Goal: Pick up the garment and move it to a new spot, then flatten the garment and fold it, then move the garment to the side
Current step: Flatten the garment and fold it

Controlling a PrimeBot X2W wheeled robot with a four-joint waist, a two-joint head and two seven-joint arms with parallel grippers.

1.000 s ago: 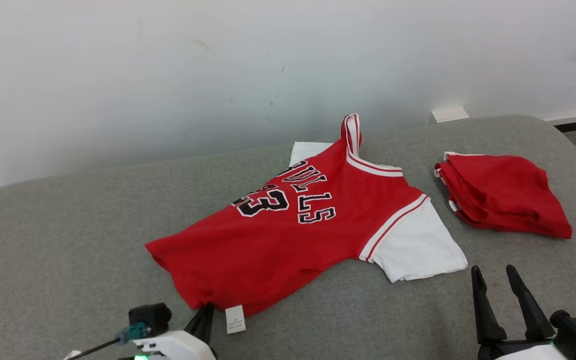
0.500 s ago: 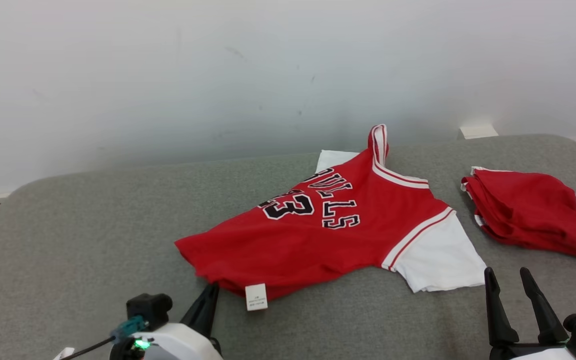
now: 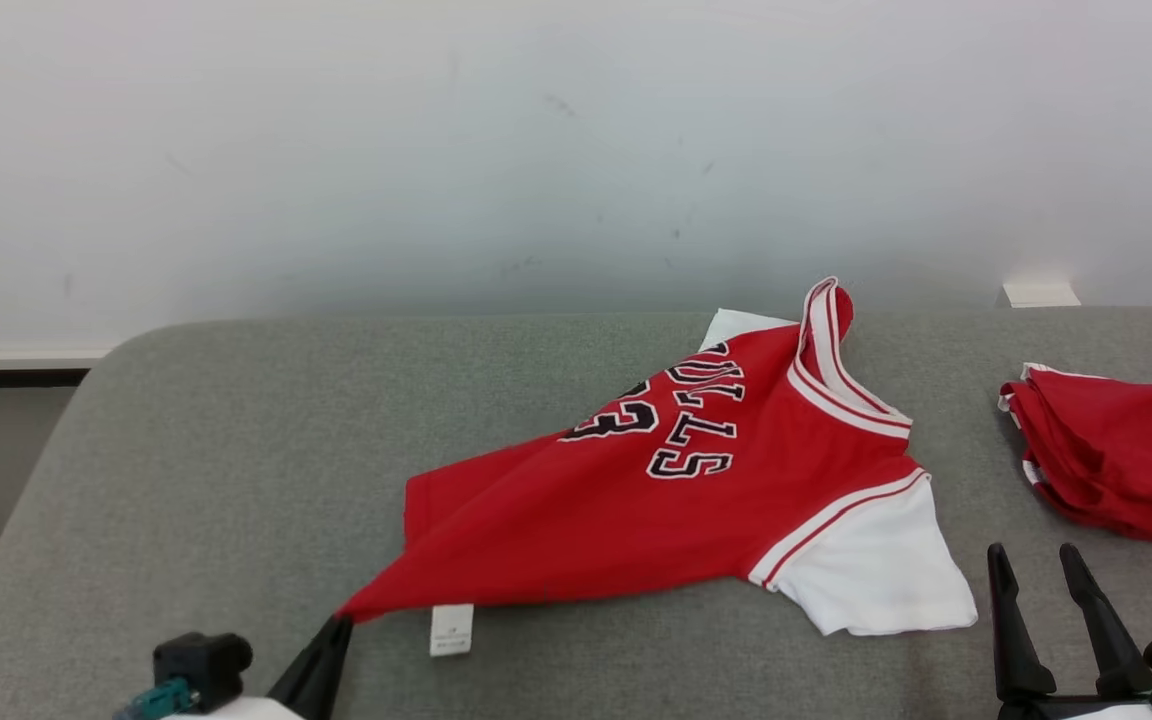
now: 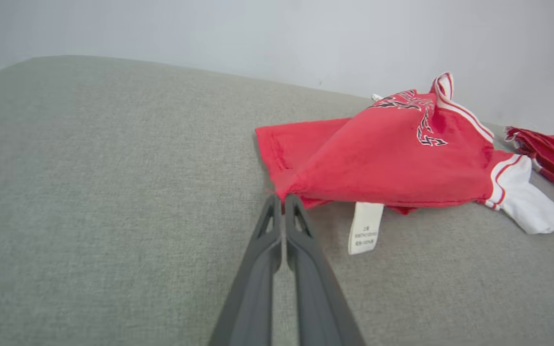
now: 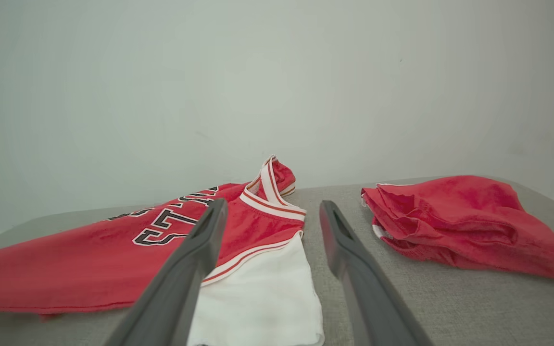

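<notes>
At the centre of the grey padded counter (image 3: pixel 236 450), reaching toward 3 o'clock in the head view, lies the garment (image 3: pixel 656 510). It is a red jersey with white short sleeves. Red-and-white striped trim edges the neck and the seam where the near sleeve (image 3: pixel 876 570) joins the body. Black lettering (image 3: pixel 691 435) outlined in white crosses the chest, with a number beside it, both partly lost in folds. The collar stands up at the jersey's 1 o'clock end, and a sliver of the far white sleeve shows at 12 o'clock behind it.

The hem corner at 7 o'clock is drawn out into a sharp point, and the cloth rises from it in taut creases that fan toward the chest. The left gripper (image 4: pixel 282 201) has its fingers (image 4: pixel 301 254) clenched together on that corner, pinching the red fabric at their tips. A white care tag (image 3: pixel 451 630) hangs from the hem just beside the pinched corner, on its 3 o'clock side, and dangles free above the counter.

The right gripper (image 3: pixel 1033 552) sits at 5 o'clock, its fingers spread apart and grasping nothing, near the white sleeve but apart from it. A second red garment (image 3: pixel 1116 460) lies crumpled at 3 o'clock, apart from the jersey. A pale wall (image 3: pixel 436 150) rises behind the counter.
</notes>
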